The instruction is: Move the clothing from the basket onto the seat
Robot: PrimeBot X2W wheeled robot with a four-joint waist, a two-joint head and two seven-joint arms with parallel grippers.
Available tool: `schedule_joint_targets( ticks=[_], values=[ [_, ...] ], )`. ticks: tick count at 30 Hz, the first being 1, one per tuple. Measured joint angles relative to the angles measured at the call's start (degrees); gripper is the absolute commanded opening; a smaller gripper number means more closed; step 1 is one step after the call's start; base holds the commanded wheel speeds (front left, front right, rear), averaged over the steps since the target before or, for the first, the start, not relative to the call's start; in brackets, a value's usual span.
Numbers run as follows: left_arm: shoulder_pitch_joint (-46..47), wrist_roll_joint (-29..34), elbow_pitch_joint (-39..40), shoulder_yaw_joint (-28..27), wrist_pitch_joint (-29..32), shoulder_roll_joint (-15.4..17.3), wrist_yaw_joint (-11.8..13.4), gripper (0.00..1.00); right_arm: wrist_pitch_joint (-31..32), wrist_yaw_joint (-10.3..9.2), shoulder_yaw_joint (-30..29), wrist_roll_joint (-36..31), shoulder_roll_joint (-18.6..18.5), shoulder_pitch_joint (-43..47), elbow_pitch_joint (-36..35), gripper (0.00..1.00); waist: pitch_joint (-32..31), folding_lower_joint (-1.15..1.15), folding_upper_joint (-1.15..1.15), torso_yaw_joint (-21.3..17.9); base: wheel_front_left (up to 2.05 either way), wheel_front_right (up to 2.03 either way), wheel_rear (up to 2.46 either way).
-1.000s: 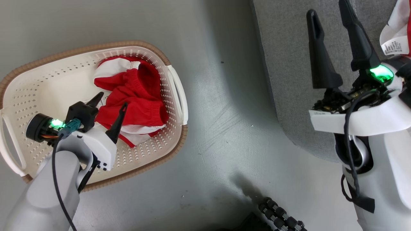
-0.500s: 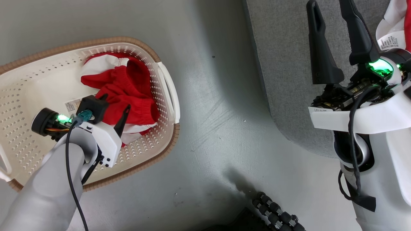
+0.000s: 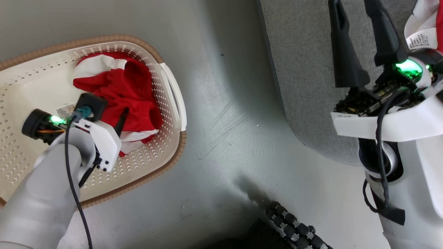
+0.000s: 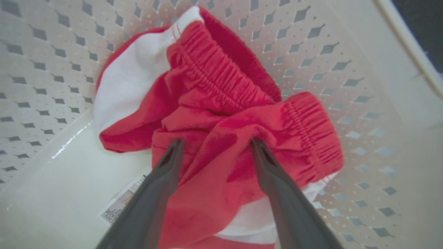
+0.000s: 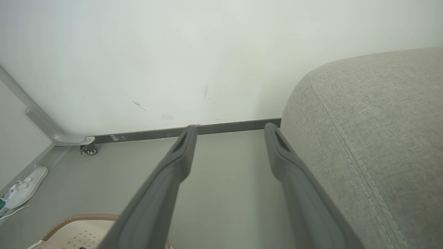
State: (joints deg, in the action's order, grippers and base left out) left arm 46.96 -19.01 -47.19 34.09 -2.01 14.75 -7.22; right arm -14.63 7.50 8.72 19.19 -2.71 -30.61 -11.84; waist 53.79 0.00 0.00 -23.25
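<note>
Head view: left end effector (image 3: 111, 116) wide, down in the basket (image 3: 38, 79) at the red clothing (image 3: 131, 86). Right end effector (image 3: 352, 14) wide, empty, above the grey seat (image 3: 304, 76). Left wrist view: fingers (image 4: 162, 180) spread, tips at the clothing's folds. Right wrist view: fingers apart, nothing between, seat beside, floor (image 5: 221, 180) below.

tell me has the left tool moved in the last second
Yes. Measured against the basket, the left tool has gone deeper, toward the red clothing, and now stands open at the fabric.
</note>
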Motion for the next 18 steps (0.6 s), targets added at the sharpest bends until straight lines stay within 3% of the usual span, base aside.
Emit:
schedule_joint_targets(
  ticks=[6,13,14,15,17,18],
  values=[
    [1.8,-0.1,-3.9,-1.5,2.0,0.4,0.0,1.00,0.0,0.00,0.0,0.5,0.1,-0.6,-0.2,1.00,0.4,0.00,0.00,-0.4,0.00,0.00,0.00],
    [1.8,-0.3,-5.6,2.4,4.7,-0.6,0.0,1.00,0.0,0.00,-0.2,0.5,0.1,-0.7,-0.2,1.00,0.1,0.00,0.00,-0.5,0.00,0.00,0.00],
    [1.9,-0.5,-5.8,2.6,5.0,-0.6,0.0,0.82,0.0,0.00,-0.1,0.5,0.1,-0.7,-0.2,1.00,0.1,0.00,0.00,-0.5,0.00,0.00,0.00],
    [1.9,-0.8,-6.0,2.8,5.1,-0.6,0.0,0.48,0.0,0.00,-0.1,0.5,0.1,-0.7,-0.2,1.00,0.0,0.00,0.00,-0.5,0.00,0.00,0.00],
    [2.4,-1.6,-6.5,3.1,5.1,-0.5,0.0,0.00,0.0,0.00,0.0,0.5,0.1,-0.7,-0.2,1.00,0.0,0.00,0.00,-0.5,0.00,0.00,0.00],
    [2.7,-1.9,-6.7,3.2,5.1,-0.6,0.0,0.00,0.0,0.00,0.0,0.5,0.1,-0.7,-0.1,1.00,0.0,0.00,0.00,-0.5,0.00,0.00,0.00]
  ],
)
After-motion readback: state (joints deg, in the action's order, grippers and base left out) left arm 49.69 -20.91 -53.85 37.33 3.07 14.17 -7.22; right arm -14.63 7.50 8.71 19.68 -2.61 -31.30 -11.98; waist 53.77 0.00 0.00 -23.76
